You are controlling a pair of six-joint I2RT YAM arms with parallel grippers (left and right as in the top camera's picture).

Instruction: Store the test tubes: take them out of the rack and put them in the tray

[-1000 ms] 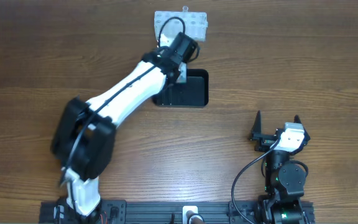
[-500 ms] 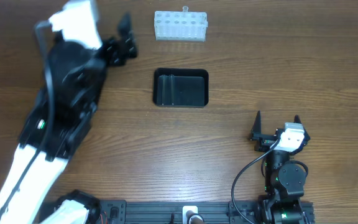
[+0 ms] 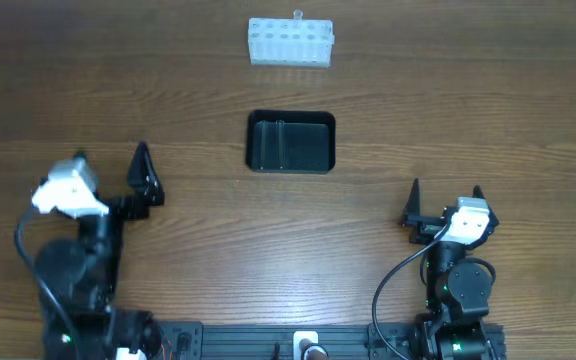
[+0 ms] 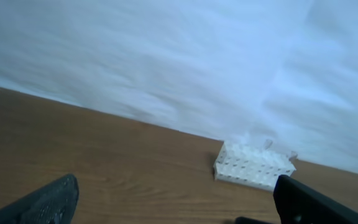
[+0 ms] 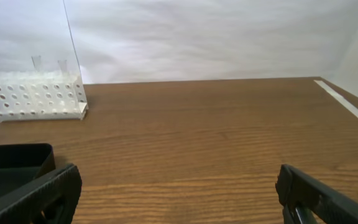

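Test tubes [image 5: 36, 62]: two clear ones stand upright in the white rack [image 5: 35, 93], their open tops above its upper edge; in the top view one tube top pokes past the rack's [image 3: 290, 42] far edge. The rack sits on the wooden table [image 3: 468, 80], well ahead of both grippers. Black tray [image 3: 332, 142] lies apart from the rack, between it and the grippers. Faint pale streaks run along the tray floor on its left side; cannot tell whether they are tubes. Left gripper [image 3: 111, 168] is low, near its own base, with the jaws spread wide and nothing between them. From it the tray lies ahead and to the right, and the rack lies farther ahead, also to the right. Its wrist view shows the left gripper [image 4: 176, 183] over bare table, with the rack [image 4: 253, 165] far ahead. Right gripper [image 3: 446, 195] is also near its base, jaws wide apart and holding nothing. From it the tray lies ahead and to the left, and the rack lies beyond the tray. Its wrist view has the right gripper [image 5: 179, 174] above bare wood, the tray [image 5: 11, 152] near one finger.
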